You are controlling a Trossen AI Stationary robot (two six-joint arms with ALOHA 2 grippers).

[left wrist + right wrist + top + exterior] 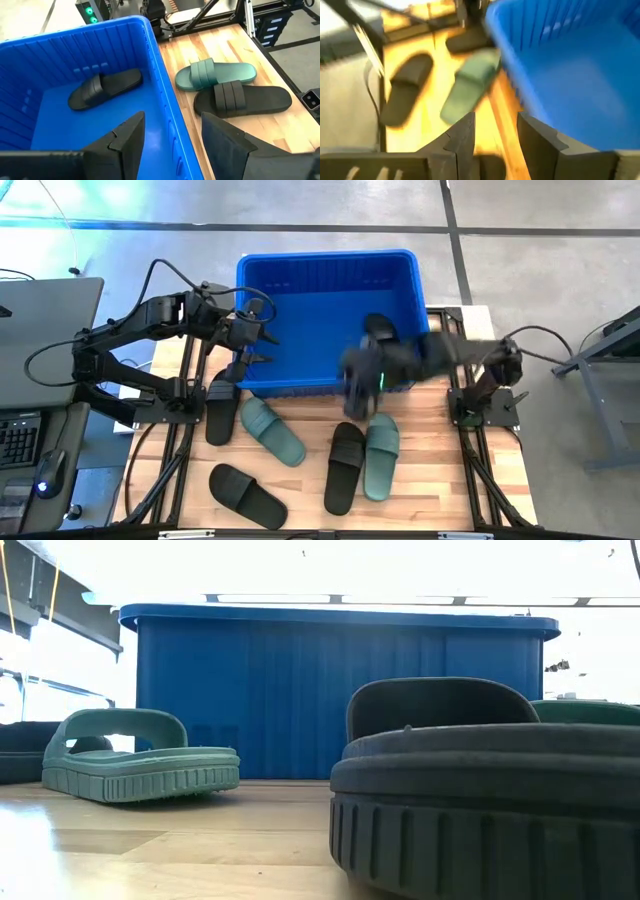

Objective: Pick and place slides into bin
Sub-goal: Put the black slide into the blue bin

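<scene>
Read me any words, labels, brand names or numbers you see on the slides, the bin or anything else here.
None can be read.
Blue bin: ribbed walls only, no label.
Slide in the bin: no marking visible.
Slides on the table: straps plain.

Parted fingers (495, 135) above bin (580, 85) rim

A lab or workshop: a wooden table (430, 480) stands on a concrete floor (540, 220), with a keyboard (20, 442) left of the table.
</scene>
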